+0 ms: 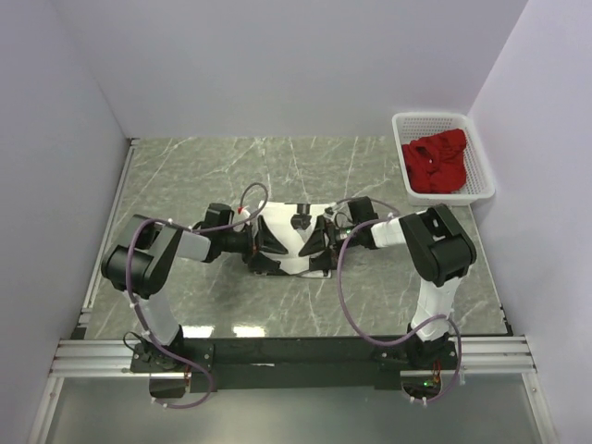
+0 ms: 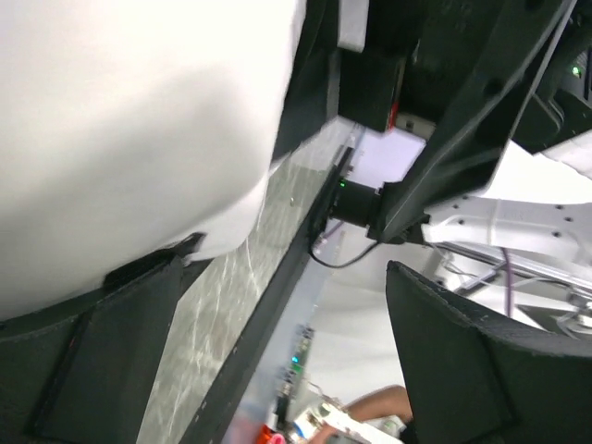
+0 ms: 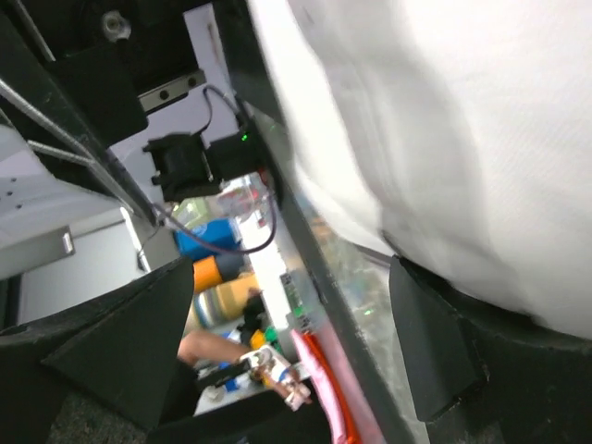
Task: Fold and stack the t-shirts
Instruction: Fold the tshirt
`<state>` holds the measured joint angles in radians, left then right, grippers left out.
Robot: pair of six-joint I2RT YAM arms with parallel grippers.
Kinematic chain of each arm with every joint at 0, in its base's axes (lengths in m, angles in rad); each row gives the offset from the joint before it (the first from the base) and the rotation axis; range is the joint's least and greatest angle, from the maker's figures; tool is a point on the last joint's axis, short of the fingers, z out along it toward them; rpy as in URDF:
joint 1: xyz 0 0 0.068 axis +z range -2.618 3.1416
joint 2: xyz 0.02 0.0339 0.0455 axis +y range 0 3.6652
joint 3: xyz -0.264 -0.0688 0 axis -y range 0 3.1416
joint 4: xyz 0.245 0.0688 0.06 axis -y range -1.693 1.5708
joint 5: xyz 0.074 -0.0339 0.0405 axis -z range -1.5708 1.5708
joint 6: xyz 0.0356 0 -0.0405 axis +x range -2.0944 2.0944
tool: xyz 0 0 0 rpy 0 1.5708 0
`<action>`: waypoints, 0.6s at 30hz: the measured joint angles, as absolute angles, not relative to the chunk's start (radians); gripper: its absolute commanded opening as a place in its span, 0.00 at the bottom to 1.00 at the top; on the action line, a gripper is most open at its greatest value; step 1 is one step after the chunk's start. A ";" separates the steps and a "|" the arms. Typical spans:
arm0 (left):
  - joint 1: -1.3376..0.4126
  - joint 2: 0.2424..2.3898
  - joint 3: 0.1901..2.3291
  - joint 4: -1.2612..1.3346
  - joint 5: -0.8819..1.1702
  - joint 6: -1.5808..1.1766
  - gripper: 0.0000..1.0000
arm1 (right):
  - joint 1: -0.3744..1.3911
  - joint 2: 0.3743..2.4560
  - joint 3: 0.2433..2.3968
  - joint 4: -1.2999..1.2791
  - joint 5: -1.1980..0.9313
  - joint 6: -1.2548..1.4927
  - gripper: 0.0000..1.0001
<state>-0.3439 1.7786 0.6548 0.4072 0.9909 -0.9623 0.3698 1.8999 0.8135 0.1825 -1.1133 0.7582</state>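
The white t-shirt lies as a small folded bundle at the middle of the table. My left gripper is at its left side and my right gripper at its right side, both open wide and low over it. In the left wrist view the white shirt rests against one finger; the other finger stands apart. In the right wrist view the white shirt bears on one finger. The red t-shirt lies crumpled in the basket.
The white slotted basket stands at the back right corner against the wall. A black and aluminium rail runs along the near edge; it also shows in the left wrist view. Walls close off the left, back and right.
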 measured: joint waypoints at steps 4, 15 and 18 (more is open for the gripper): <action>-0.281 1.800 0.654 0.395 1.044 -0.942 1.00 | 0.305 1.905 0.819 0.138 -1.133 0.704 0.93; -0.152 1.499 0.695 -0.004 0.985 -0.666 1.00 | 0.238 1.718 1.009 -0.329 -0.932 0.404 0.84; -0.064 1.373 0.778 -0.141 0.901 -0.565 0.99 | 0.278 1.632 1.155 -0.396 -0.773 0.334 0.84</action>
